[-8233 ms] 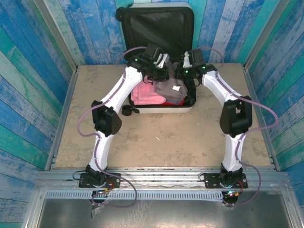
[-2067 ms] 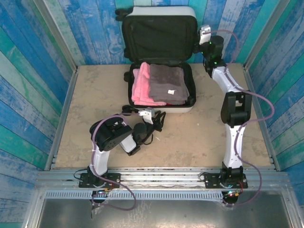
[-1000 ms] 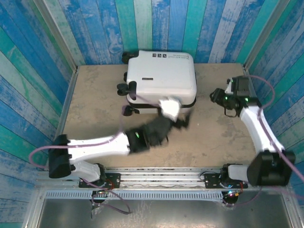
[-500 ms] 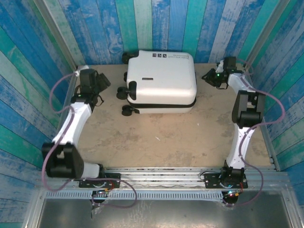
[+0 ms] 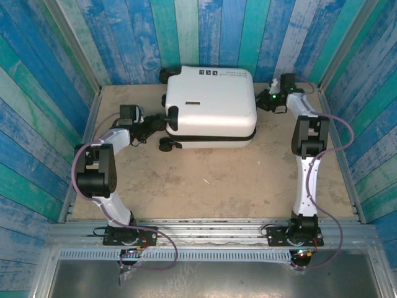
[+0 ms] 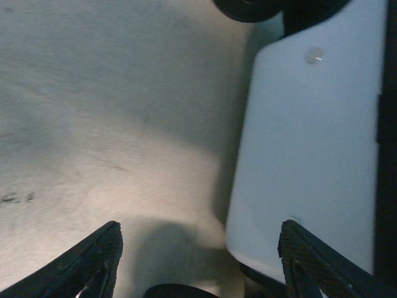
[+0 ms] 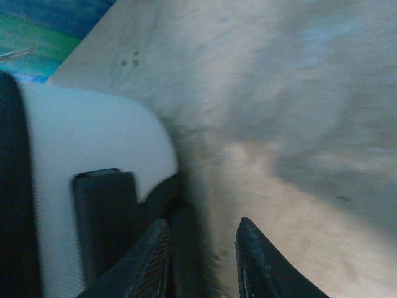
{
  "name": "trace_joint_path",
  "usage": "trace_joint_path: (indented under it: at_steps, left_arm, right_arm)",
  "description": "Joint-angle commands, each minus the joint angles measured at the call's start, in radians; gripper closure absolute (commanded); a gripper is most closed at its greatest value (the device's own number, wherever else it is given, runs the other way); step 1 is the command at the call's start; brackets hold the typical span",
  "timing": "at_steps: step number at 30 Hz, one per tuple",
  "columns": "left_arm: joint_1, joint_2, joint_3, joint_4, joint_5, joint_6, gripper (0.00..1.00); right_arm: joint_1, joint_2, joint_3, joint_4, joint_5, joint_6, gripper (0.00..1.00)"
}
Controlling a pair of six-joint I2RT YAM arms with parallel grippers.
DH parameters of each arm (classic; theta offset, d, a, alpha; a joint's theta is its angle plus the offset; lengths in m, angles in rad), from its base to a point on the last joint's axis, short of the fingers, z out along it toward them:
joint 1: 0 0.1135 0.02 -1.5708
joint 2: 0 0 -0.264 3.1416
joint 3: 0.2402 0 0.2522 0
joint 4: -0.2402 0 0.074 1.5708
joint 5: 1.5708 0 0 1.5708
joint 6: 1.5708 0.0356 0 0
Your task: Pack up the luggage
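Since the luggage (image 5: 211,105) lay shut, white shell up, at the far middle of the tabletop (image 5: 205,180), packing looked nearly done, perhaps only fastening left; the left claw (image 6: 198,230) stood spread, empty, at its left side; the right claw (image 7: 203,223), narrowly parted and empty, sat by its far right corner; its black label marks (image 5: 212,73) were too small to read.

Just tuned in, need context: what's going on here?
Two arms are working on the luggage, which lies shut and flat at the far middle of the table. The left gripper is open, low over the table at the wheel side, with the white shell just ahead. The right gripper is at the opposite far corner, fingers slightly apart, holding nothing.
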Motion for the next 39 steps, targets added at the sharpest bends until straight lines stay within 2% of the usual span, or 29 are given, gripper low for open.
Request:
trace_joint_path:
  at_steps: [1,7,11,16,22,26,30,35,39]
  left_arm:
    - [-0.047,0.041,0.005,0.05,0.076,0.048,0.31]
    - [-0.144,0.012,-0.113,0.128,0.129,0.049,0.37]
    - [-0.249,-0.096,-0.274,0.208,0.082,-0.004,0.39]
    - [-0.44,-0.311,-0.482,0.27,-0.085,-0.124,0.41]
    - [-0.658,-0.629,-0.626,0.226,-0.371,-0.252,0.41]
    - [-0.759,-0.829,-0.675,0.126,-0.567,-0.291,0.37]
    - [-0.769,-0.945,-0.609,-0.123,-0.658,-0.233,0.37]
    - [-0.77,-1.027,-0.435,-0.342,-0.653,-0.038,0.35]
    - [-0.77,-1.001,-0.244,-0.505,-0.542,0.18,0.32]
  right_arm:
    - [0.05,0.032,0.053,-0.081,-0.087,-0.07,0.67]
    - [0.11,0.017,0.047,-0.1,-0.137,-0.129,0.67]
    - [0.167,0.007,0.04,-0.139,-0.162,-0.197,0.67]
    - [0.232,-0.012,-0.015,-0.148,-0.201,-0.244,0.66]
    - [0.267,-0.014,-0.002,-0.16,-0.257,-0.256,0.62]
    - [0.238,-0.034,0.052,-0.21,-0.059,-0.189,0.54]
    - [0.138,-0.114,0.025,-0.21,0.151,-0.075,0.53]
    - [0.013,-0.275,-0.084,-0.204,0.335,-0.049,0.52]
    - [-0.061,-0.393,-0.188,-0.205,0.347,-0.072,0.52]
